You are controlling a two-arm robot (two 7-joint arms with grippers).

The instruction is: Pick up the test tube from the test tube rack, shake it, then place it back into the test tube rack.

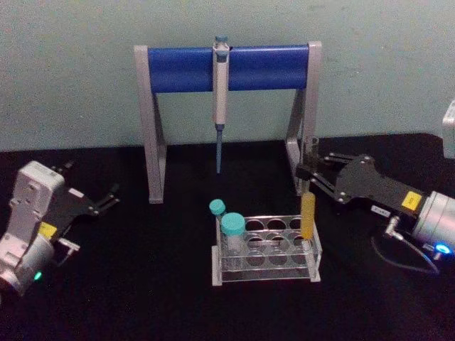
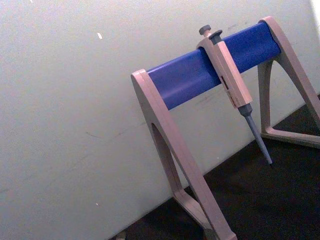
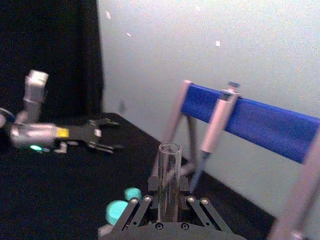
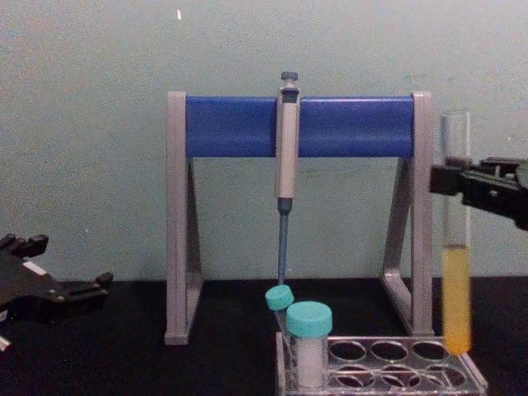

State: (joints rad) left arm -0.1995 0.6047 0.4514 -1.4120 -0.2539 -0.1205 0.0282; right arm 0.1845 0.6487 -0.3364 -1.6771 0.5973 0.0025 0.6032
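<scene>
**Tube held at the rack's back right corner**

Your right gripper [image 1: 307,175], reaching in from the bench's [image 1: 142,291] right edge, is clamped on the upper clear part of the test tube [image 1: 308,213]. The tube stands upright, its yellow-filled end at the back right hole of the test tube rack [image 1: 263,279]. You cannot tell whether the tip sits in that hole. Two teal-capped tubes [image 1: 232,227] stand at the rack's left end. The left gripper [image 3: 119,135] hangs near the left edge, fingers apart.
</scene>
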